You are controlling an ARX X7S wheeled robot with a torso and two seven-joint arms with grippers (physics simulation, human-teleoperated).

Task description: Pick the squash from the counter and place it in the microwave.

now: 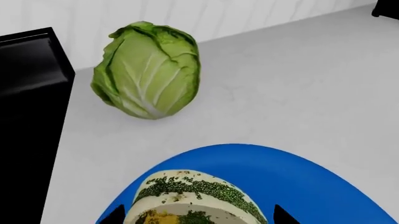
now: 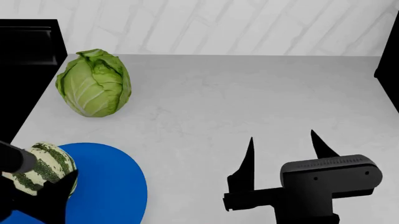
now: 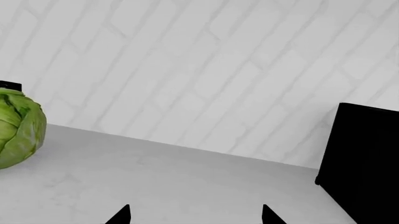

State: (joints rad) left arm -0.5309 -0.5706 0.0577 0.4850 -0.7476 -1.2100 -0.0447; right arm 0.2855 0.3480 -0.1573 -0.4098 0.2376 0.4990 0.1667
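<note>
The squash (image 1: pixel 193 198), striped dark green and cream, lies on a blue plate (image 1: pixel 299 177) at the near left of the white counter (image 2: pixel 237 98). My left gripper (image 1: pixel 196 215) is open, one fingertip on each side of the squash, close to its flanks. In the head view the squash (image 2: pixel 39 169) shows partly behind the left arm, and whether it rests on the plate or hangs just above it is unclear. My right gripper (image 2: pixel 283 145) is open and empty over the counter's near middle. I cannot make out the microwave for certain.
A light-green cabbage (image 2: pixel 93 84) stands on the counter at the far left. Beside it is a black stove top (image 2: pixel 25 46). A black block (image 3: pixel 365 163) rises at the counter's right edge. A white brick wall (image 2: pixel 218 23) closes the back.
</note>
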